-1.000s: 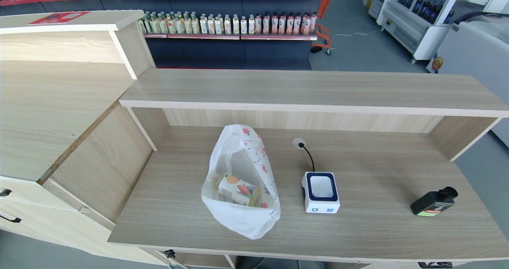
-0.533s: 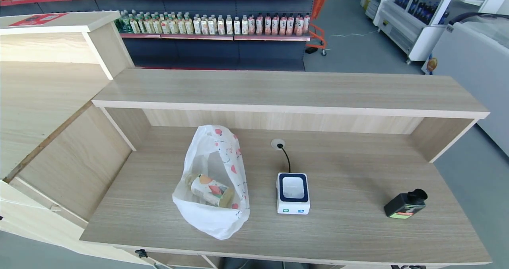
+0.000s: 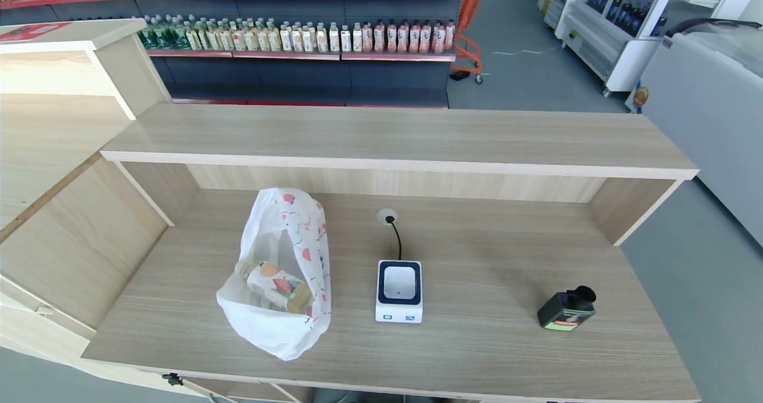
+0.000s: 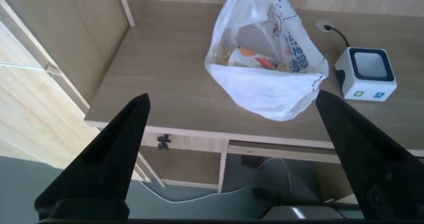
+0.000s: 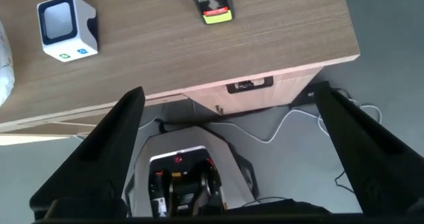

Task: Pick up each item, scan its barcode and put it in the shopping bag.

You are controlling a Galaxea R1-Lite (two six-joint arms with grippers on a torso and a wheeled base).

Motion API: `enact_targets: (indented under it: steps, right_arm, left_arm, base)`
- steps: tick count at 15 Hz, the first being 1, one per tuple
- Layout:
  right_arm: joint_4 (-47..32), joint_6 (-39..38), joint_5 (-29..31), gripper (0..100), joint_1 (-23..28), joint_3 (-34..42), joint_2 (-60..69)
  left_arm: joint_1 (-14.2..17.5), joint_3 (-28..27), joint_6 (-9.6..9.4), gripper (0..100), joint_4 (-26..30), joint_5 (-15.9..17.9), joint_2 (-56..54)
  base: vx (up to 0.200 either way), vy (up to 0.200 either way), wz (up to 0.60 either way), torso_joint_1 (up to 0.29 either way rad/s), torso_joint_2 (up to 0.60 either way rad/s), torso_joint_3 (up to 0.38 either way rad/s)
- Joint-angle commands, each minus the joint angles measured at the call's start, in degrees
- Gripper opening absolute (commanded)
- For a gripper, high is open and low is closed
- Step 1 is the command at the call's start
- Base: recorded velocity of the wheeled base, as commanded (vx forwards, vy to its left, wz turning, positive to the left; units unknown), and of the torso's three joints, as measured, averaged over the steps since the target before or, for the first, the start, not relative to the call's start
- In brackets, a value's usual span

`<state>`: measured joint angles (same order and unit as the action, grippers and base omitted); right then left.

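Standing upright, black bottle (image 3: 566, 311), cap (image 3: 585, 294) on top; left claw (image 4: 232, 98), right claw (image 5: 228, 90) both agape.

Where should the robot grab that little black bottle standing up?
The black bottle stands upright on the counter, label facing the robot. Probably best: come down from above with the right gripper, closing across the body's long sides; the round cap looks too small.

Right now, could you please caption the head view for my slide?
Checkout counter: shopping bag holding a drink bottle, scanner beside it, black bottle farther right.
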<state>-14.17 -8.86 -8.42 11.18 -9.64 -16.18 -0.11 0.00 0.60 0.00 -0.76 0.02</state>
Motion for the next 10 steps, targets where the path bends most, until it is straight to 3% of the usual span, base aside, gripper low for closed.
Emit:
enact_targets:
  steps: [1, 2, 5, 10]
  right_arm:
    - [0.0, 0.0, 0.0, 100, -0.3, -0.1, -0.4]
    - [-0.1, 0.0, 0.1, 100, -0.3, 0.1, -0.3]
    - [-0.1, 0.0, 0.1, 100, -0.3, 0.2, -0.7]
    - [-3.9, 0.2, 0.4, 100, -0.3, -1.3, -2.3]
  left_arm:
    - [0.0, 0.0, -0.16, 100, 0.0, 0.1, 0.0]
    - [0.0, 0.0, -0.16, 100, 0.0, 0.1, 0.0]
    - [0.0, 0.0, -0.25, 100, 0.0, 0.1, 0.0]
    - [0.0, 0.0, -0.33, 100, 0.0, 0.0, 0.0]
  base:
    - [-0.2, 0.0, 0.0, 0.002, 0.0, -0.002]
    - [-0.2, 0.0, 0.0, 0.007, 0.01, 0.002]
    - [0.0, 0.0, 0.0, 0.0, 0.0, 0.0]
    - [0.0, -0.2, 0.0, 0.006, 0.0, 0.002]
